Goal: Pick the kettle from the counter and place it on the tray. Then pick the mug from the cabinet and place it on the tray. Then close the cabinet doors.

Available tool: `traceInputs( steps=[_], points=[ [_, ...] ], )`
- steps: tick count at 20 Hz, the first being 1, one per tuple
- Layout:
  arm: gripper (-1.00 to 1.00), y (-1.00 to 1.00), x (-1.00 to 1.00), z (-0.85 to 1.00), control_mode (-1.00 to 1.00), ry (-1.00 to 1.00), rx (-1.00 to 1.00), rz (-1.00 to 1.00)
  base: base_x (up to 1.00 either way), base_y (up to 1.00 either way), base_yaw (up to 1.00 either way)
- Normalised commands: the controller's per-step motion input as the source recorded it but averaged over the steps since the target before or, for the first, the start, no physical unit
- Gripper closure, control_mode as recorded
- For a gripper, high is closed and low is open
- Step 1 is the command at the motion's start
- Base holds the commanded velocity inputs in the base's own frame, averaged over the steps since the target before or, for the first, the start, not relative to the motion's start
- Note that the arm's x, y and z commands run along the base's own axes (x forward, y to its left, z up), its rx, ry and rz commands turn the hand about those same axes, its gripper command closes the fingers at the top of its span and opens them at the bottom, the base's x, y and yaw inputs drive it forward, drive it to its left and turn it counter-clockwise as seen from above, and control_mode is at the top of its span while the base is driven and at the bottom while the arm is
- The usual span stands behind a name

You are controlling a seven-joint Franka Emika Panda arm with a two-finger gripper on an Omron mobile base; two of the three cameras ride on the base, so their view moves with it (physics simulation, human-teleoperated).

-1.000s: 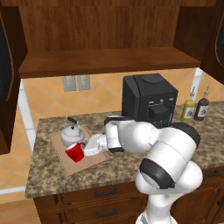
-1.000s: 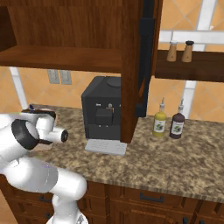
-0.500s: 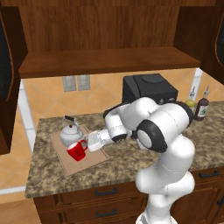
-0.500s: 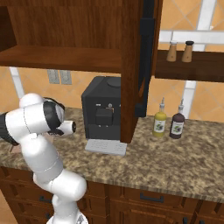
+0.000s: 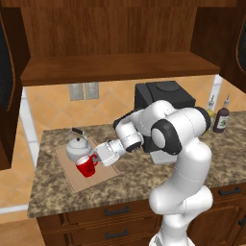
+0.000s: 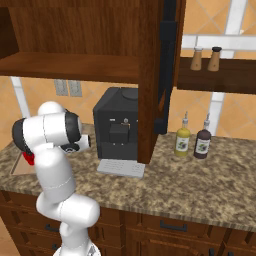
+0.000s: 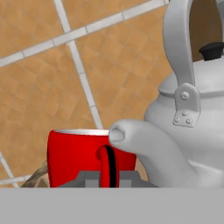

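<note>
The large dark reddish-brown wooden wall cabinet (image 5: 115,43) hangs above the speckled brown-grey granite counter (image 5: 139,185), its wide shelf bare. On the counter's left part lies the flat light-brown wooden tray (image 5: 77,180), carrying the squat silver-white metal kettle (image 5: 77,148) and, just in front of it, the small bright red mug (image 5: 86,167). The white arm's two-finger gripper (image 5: 97,159) is clenched on the mug's handle, with the kettle's spout right beside the mug (image 7: 76,155).
</note>
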Motion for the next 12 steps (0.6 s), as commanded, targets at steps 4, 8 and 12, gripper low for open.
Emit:
traceInputs(
  steps=[4, 8, 12],
  points=[
    [1.0, 0.01, -0.01, -0.03, -1.0, 0.0, 0.0, 0.0, 0.0, 0.0, 0.0],
    [1.0, 0.0, 0.0, 0.0, -1.0, 0.0, 0.0, 0.0, 0.0, 0.0, 0.0],
    [1.0, 0.0, -0.11, -0.15, -1.0, -0.05, 0.0, -0.01, 0.0, 0.0, 0.0]
  ],
)
